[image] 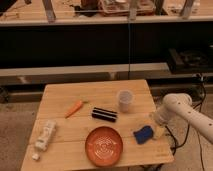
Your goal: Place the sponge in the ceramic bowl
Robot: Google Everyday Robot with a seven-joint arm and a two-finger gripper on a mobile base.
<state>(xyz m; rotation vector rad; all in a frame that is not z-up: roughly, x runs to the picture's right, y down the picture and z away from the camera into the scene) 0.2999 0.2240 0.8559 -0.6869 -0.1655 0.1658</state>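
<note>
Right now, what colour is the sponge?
The sponge is bright blue, clearest in the camera view; the gripper sits just beside it.

This looks like a robotics lab or workshop rather than a home. A white robot arm (189, 109) reaches in over the right edge of a small wooden table (100, 92), its gripper (158, 131) low near the front right corner, just beside the sponge (144, 135). Unrelated things lie spread apart on the tabletop: the ceramic bowl (104, 145) at the front edge, a plastic cup (124, 100) toward the back right corner, a black bar (104, 114) in the middle. Behind the back edge runs a long dark workbench (75, 45) with clutter on top. Loose cables (201, 92) hang off to the right, and the floor (17, 117) is hard and speckled.
</note>
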